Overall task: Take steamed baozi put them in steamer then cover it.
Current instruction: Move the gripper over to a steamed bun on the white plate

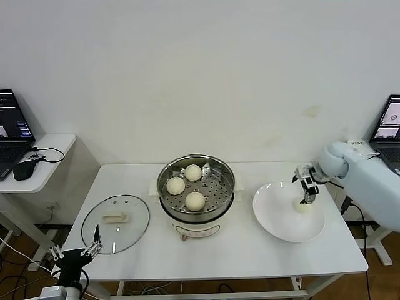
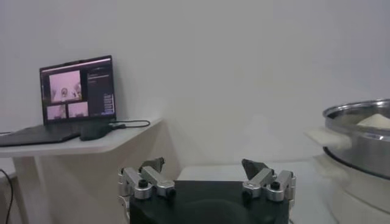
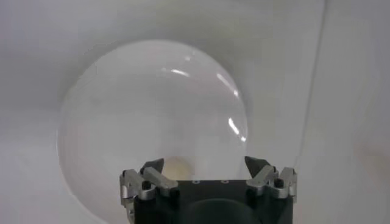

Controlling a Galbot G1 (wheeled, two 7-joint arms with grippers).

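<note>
The steamer (image 1: 195, 187) stands mid-table with three baozi on its perforated tray (image 1: 194, 172) (image 1: 175, 185) (image 1: 195, 200). A fourth baozi (image 1: 304, 207) lies on the white plate (image 1: 278, 219) to the right. My right gripper (image 1: 306, 197) is open just above this baozi. In the right wrist view the baozi (image 3: 177, 167) shows between the spread jaws of the right gripper (image 3: 204, 165), close to one finger. The glass cover (image 1: 115, 223) lies flat on the table at the left. My left gripper (image 1: 94, 249) is open and empty near the cover's front edge.
A side table with a laptop (image 1: 12, 122) and mouse stands at the far left; the laptop also shows in the left wrist view (image 2: 78, 91). Another laptop (image 1: 390, 119) is at the far right. The steamer's rim (image 2: 359, 140) shows in the left wrist view.
</note>
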